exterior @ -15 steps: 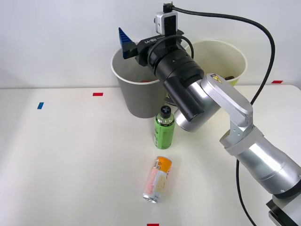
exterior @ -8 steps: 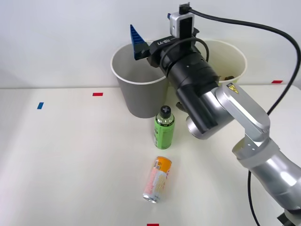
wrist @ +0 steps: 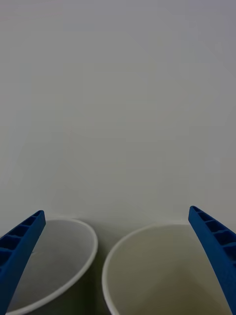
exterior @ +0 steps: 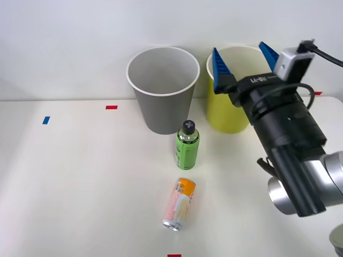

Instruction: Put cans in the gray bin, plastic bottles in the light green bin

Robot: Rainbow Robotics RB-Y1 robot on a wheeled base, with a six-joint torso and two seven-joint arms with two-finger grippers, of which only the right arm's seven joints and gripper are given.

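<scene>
On the white counter [exterior: 80,176], an orange-printed can [exterior: 179,204] lies on its side nearest. Just beyond stands a green bottle [exterior: 187,144], tall enough to tip if an arm brushes it. Behind it sit the gray bin [exterior: 163,88] and, right of that, the light green bin [exterior: 230,115]. The right gripper [exterior: 244,61] hovers before the green bin, fingers wide apart and empty. Bin contents are hidden.

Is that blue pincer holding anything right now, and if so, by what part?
Nothing is held. The right pincer is open, its fingers spread apart with only air between them, above the light green bin.
</scene>
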